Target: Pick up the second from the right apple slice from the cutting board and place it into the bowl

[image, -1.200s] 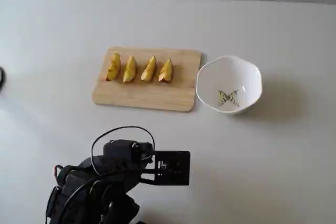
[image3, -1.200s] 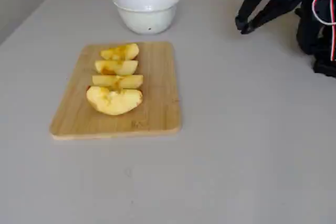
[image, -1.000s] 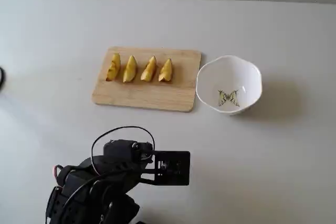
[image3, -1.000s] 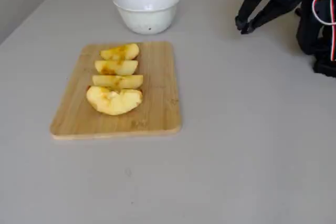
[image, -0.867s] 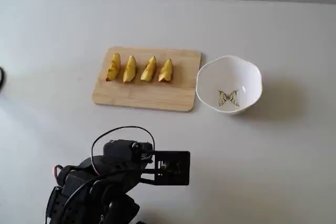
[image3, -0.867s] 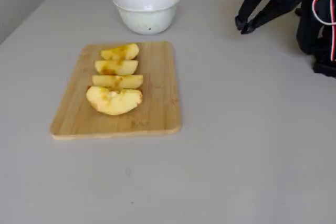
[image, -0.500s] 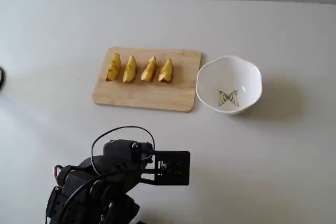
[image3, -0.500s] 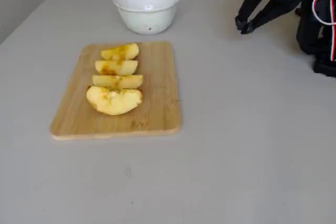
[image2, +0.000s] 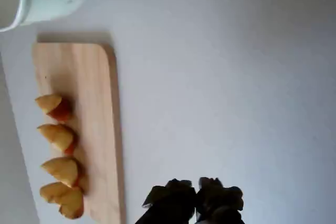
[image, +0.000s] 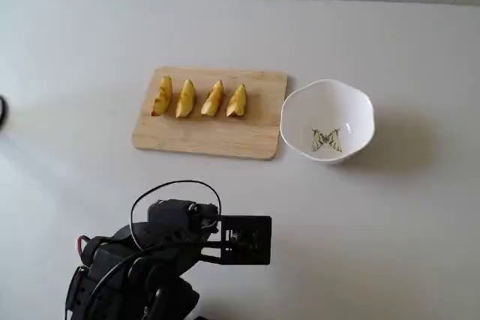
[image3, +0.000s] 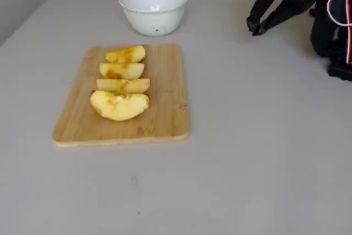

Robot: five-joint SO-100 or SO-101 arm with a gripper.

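Four yellow apple slices lie in a row on the cutting board (image: 210,136). The second slice from the right (image: 213,100) is the second one from the bowl in the wrist view (image2: 58,136) and in the side fixed view (image3: 122,70). The white bowl (image: 327,121) with a butterfly drawing stands just right of the board and is empty. It shows behind the board in the side fixed view (image3: 154,9). My gripper (image: 259,241) is folded back near the arm's base, well short of the board. Its jaws look shut and empty (image3: 256,26) (image2: 197,198).
The arm with the cable loop at its wrist sits at the table's front edge. The grey table (image: 390,222) is bare around the board and the bowl. A wall runs along the table's far edge.
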